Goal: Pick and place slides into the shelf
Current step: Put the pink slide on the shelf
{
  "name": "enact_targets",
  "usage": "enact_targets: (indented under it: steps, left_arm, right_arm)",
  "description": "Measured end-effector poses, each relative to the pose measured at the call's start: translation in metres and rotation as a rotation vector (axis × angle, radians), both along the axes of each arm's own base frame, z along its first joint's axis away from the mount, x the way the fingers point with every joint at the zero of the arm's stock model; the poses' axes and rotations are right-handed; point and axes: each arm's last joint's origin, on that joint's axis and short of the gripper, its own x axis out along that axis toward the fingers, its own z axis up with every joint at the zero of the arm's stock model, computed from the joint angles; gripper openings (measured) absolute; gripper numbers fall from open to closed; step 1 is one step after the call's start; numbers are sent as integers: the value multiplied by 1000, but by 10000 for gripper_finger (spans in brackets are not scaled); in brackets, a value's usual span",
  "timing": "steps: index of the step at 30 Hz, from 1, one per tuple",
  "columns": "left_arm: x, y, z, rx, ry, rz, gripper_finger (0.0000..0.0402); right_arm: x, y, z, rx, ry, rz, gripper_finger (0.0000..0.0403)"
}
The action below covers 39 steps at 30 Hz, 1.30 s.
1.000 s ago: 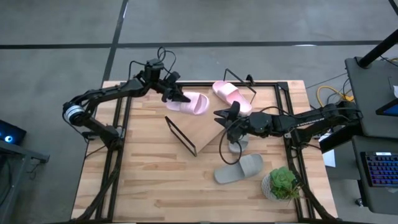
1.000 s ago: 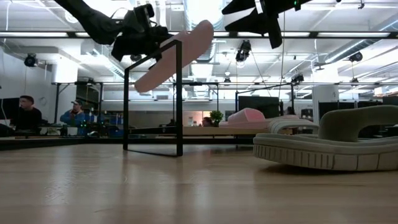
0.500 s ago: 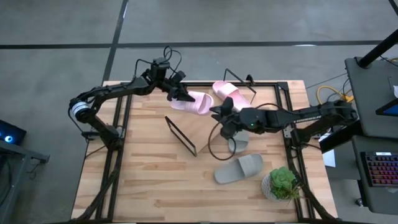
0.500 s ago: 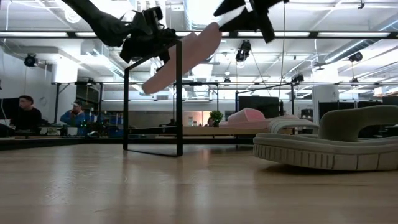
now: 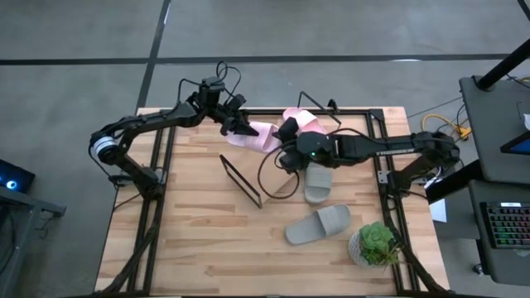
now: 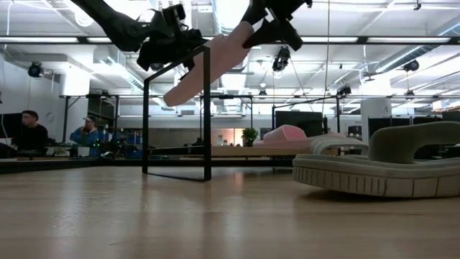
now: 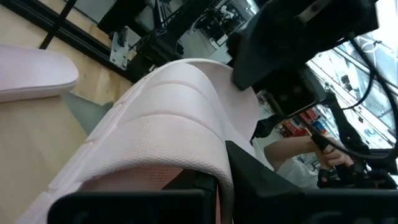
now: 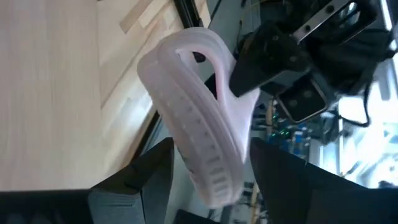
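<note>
Now the left gripper (image 5: 240, 129) is pinching one end of a pink slide (image 5: 258, 136), holding it up in the air over the shelf (image 5: 269, 170). Right gripper (image 5: 287, 132) sits at the slide's other end, fingers spread, the pink edge between them. Just past it, the second pink slide (image 5: 310, 124) lies at the shelf's far edge. In front of the right gripper, two grey slides (image 5: 318, 224) rest on bare tabletop (image 5: 199, 240) with room around them. No readable writing anywhere.
</note>
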Motion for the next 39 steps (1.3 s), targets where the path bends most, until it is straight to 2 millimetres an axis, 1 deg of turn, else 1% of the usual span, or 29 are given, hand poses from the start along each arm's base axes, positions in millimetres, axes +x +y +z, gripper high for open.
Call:
enact_targets:
  steps: [4,8,12,18,21,23,27,32,36,39]
  left_arm:
    - [-1,-1,2,4,-4,0,0]
    - [-1,-1,2,8,-7,-1,0]
    - [-1,-1,2,12,-11,0,0]
    - [-1,-1,3,17,-19,-1,0]
    - [0,0,6,44,-53,-1,0]
    - [0,0,10,95,-98,-4,7]
    - [1,1,14,264,-209,-12,44]
    - [0,0,23,444,-335,-12,118]
    - [-6,-4,36,597,-464,-53,175]
    - [-15,-9,48,687,-526,-52,203]
  right_arm:
    - [3,0,-1,1,13,1,196]
    - [3,0,-2,-2,24,4,175]
    - [2,0,-2,14,14,-4,129]
    - [2,1,-4,38,15,-9,31]
    - [2,1,-3,59,-5,-22,26]
    - [2,1,-2,79,-26,-33,26]
    - [1,0,0,122,-63,-61,26]
    - [-8,0,8,185,-114,-100,26]
    - [-19,1,19,248,-173,-121,26]
    - [-29,1,25,289,-206,-140,26]
